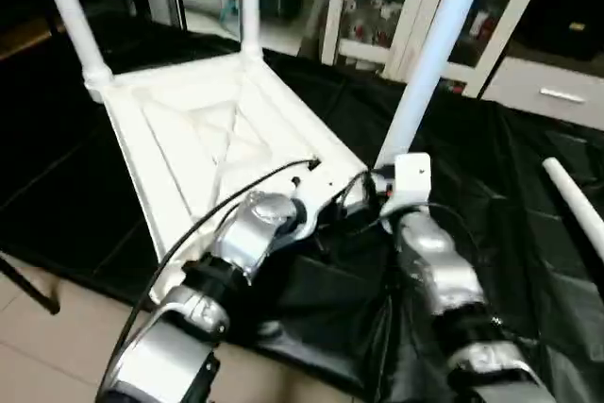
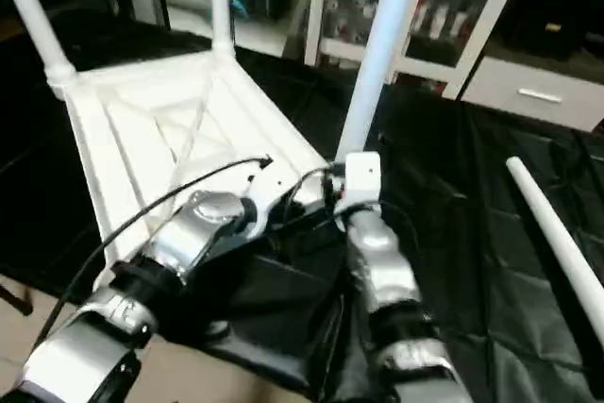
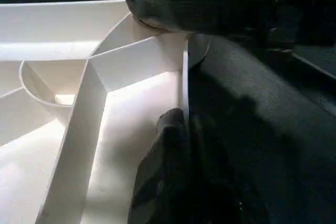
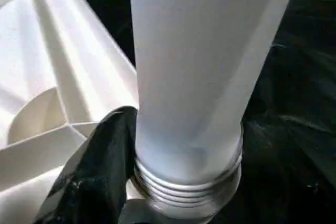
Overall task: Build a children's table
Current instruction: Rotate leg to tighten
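The white tabletop (image 1: 189, 129) lies upside down on a black cloth, its ribbed underside facing up. Two legs (image 1: 71, 11) (image 1: 249, 2) stand upright in its far corners. A third leg (image 1: 434, 54) rises slightly tilted from the near right corner. My right gripper (image 1: 382, 179) is shut on it just above the threaded end (image 4: 184, 192), with one black finger (image 4: 100, 177) pressed to the tube. The threads show above the socket. My left gripper (image 3: 181, 129) is shut on the tabletop's thin rim wall (image 3: 185, 77) close to that corner. A fourth leg (image 2: 557, 233) lies loose on the cloth at the right.
The black cloth (image 1: 491, 158) covers the work surface, and its near edge drops to a tiled floor (image 1: 57, 346). A white glass-door cabinet (image 1: 377, 7) and a drawer unit (image 1: 557, 92) stand behind. Cables run along my left forearm (image 1: 245, 233).
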Available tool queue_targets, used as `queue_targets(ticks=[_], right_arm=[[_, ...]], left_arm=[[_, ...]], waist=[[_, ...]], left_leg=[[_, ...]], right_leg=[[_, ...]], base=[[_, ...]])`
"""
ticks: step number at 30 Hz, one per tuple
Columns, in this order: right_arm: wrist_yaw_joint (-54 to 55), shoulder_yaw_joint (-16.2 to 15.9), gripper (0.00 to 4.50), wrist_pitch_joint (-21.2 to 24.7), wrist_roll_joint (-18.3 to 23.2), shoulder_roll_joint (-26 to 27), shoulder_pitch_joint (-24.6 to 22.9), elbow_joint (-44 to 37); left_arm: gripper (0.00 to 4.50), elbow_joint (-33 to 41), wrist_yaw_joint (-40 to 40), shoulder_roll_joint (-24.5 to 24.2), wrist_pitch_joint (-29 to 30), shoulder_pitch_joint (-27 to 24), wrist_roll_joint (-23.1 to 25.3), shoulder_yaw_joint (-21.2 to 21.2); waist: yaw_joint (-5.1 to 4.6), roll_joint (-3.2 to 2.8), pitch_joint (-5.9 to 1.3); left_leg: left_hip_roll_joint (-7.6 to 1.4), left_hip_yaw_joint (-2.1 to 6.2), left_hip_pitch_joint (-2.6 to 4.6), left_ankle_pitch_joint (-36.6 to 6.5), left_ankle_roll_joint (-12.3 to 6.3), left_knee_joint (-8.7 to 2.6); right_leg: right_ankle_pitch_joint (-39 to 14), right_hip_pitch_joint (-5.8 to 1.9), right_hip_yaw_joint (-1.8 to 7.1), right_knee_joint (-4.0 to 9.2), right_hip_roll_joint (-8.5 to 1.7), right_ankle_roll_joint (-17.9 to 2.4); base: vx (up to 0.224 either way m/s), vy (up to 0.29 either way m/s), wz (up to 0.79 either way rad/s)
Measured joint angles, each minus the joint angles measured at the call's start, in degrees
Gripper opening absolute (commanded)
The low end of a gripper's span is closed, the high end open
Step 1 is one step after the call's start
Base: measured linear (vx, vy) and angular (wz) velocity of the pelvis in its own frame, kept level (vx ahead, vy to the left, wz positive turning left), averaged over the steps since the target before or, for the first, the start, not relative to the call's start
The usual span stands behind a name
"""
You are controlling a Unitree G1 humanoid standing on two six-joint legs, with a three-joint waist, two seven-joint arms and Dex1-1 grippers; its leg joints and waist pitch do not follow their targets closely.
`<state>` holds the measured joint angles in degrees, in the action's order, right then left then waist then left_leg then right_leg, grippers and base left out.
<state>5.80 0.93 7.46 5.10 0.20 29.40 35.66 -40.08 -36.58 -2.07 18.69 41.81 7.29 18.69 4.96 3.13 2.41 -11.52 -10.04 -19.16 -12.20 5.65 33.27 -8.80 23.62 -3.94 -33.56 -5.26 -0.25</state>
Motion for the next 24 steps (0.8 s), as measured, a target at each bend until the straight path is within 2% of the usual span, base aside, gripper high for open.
queue_targets(ticks=[4, 5, 6, 8, 14, 19, 24], right_arm=[[0.7, 1.6, 2.65, -3.3, 0.4, 1.1, 0.5, 2.2], [-0.2, 1.9, 3.0, -4.5, 0.7, 1.1, 0.5, 2.9], [-0.8, 2.0, 3.0, -5.3, 0.9, 0.9, 0.5, 3.3], [-1.4, 2.0, 3.37, -5.9, 0.9, 0.2, 0.4, 3.4], [-1.3, 1.6, 3.69, -6.3, -0.5, -1.3, -1.0, 1.5], [-2.6, 0.9, 3.69, -5.3, -1.3, -3.2, -7.6, -8.7], [-5.6, 0.2, 3.69, -3.5, -1.3, -5.9, -16.3, -20.4]], left_arm=[[0.0, -0.6, 0.4, 0.3, -0.4, 0.2, 0.4, -0.1], [0.0, -1.3, 0.4, 0.3, -0.9, 0.5, 0.4, -0.1], [0.0, -1.6, 0.4, 0.3, -1.3, 0.6, 0.4, 0.0], [0.0, -2.4, 0.4, 0.3, -2.2, 1.1, 0.4, 0.3], [0.0, -3.6, -0.7, 0.6, -5.2, 1.7, 1.4, 0.5], [0.0, -6.5, 0.1, 1.6, -10.0, 2.4, 1.5, 1.0], [0.0, -9.1, 2.0, 2.2, -14.7, 2.6, 1.5, 0.7]], waist=[[0.01, 0.01, 0.0], [0.0, 0.01, 0.01], [0.0, 0.01, 0.01], [0.04, -0.01, 0.03], [0.63, -0.28, 0.2], [1.87, -0.44, 0.29], [2.19, -0.51, 0.35]], left_leg=[[0.0, -0.04, 0.02, 0.0, 0.0, 0.01], [0.0, -0.04, 0.01, 0.0, -0.01, 0.03], [0.0, -0.05, 0.0, 0.0, -0.01, 0.03], [0.0, -0.06, -0.02, 0.0, 0.0, 0.03], [0.0, -0.09, -0.34, 0.0, -0.03, 0.03], [-0.01, -0.14, -0.35, 0.1, -0.09, 0.09], [-0.02, -0.13, -0.6, 0.1, -0.09, 0.16]], right_leg=[[0.0, 0.01, 0.04, 0.0, 0.0, 0.0], [0.0, 0.01, 0.04, 0.0, 0.0, 0.0], [0.0, 0.03, 0.05, 0.0, -0.01, 0.0], [0.0, 0.03, 0.06, 0.0, -0.01, 0.0], [0.0, 0.3, 0.05, -0.03, -0.03, 0.0], [0.0, 0.39, 0.02, -0.02, -0.08, 0.0], [0.0, 0.35, 0.04, 0.02, -0.1, 0.0]], base=[[0.0, 0.0, 0.0], [0.0, 0.0, 0.0], [0.0, 0.0, 0.0], [0.0, 0.0, 0.0], [0.0, 0.0, 0.0], [0.0, 0.0, 0.0], [0.0, 0.0, 0.0]])
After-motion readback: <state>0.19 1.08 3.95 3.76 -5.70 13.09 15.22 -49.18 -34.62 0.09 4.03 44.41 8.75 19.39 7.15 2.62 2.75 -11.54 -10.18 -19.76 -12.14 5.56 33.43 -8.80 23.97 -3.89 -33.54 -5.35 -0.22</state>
